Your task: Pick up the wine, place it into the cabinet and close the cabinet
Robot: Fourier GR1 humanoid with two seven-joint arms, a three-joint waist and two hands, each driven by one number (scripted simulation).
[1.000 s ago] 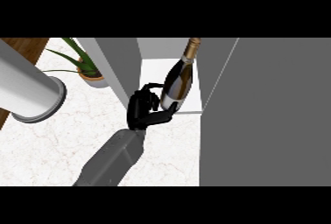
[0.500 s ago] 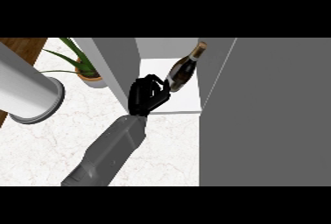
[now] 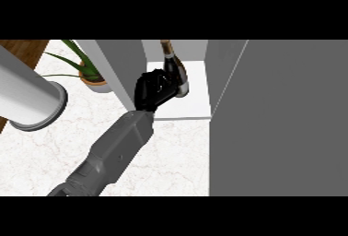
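One hand [image 3: 155, 90] shows, at the end of a grey forearm [image 3: 112, 152] rising from seven o'clock toward one; which arm it belongs to cannot be told from this view. Its black fingers curl beside the wine [image 3: 174, 69], a dark bottle standing on the white floor of the cabinet [image 3: 187, 106] at about twelve o'clock. No label or writing can be read on the bottle; the hand hides much of its body. The cabinet door [image 3: 285, 120] fills the three o'clock side. At ten o'clock a potted plant [image 3: 85, 69] is partly hidden behind the cabinet's wall, and a white cylinder [image 3: 31, 99] is cut off at nine o'clock.
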